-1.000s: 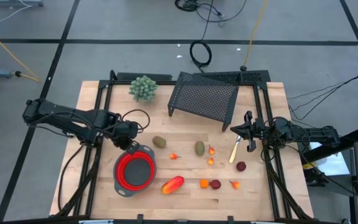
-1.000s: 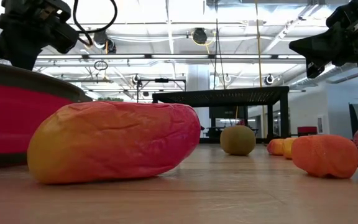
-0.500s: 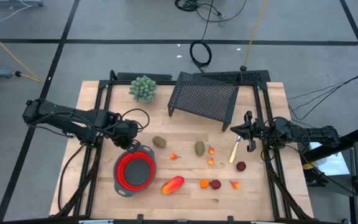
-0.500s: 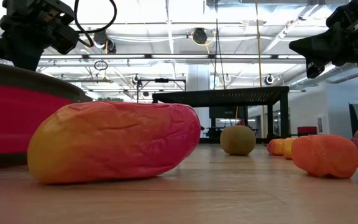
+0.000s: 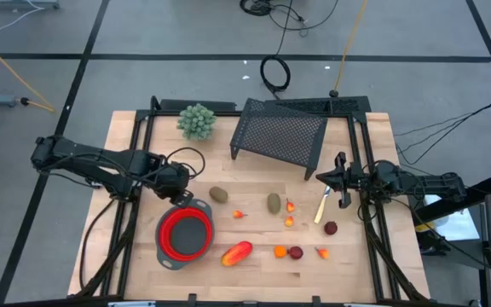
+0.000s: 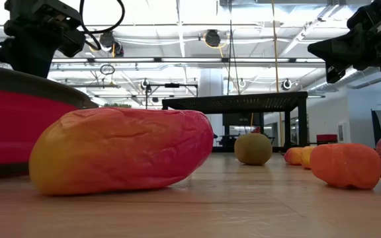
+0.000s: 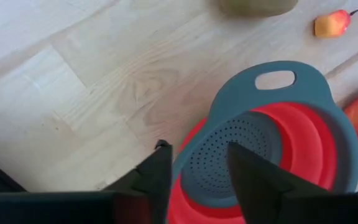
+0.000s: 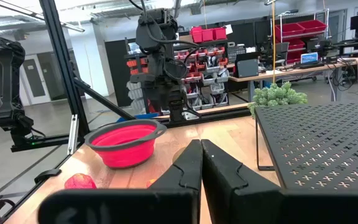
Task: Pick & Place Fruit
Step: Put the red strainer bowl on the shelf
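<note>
High view: the red bowl (image 5: 186, 236) holds no fruit; the olive ovals (image 5: 219, 194), the long red-orange piece (image 5: 237, 253) and the small bits (image 5: 295, 252) all lie on the table beside it, so nothing looks placed yet.

Left wrist view: the left gripper (image 7: 196, 163) hangs over the bowl's rim, fingers parted, empty.

Right wrist view: the right gripper (image 8: 201, 163), far across from the bowl, is closed on nothing.

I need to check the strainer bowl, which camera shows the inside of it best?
The left wrist view: it looks down into the red strainer bowl, showing its perforated base. The high view shows it small, the low view only its side, the right wrist view its outside.
</note>
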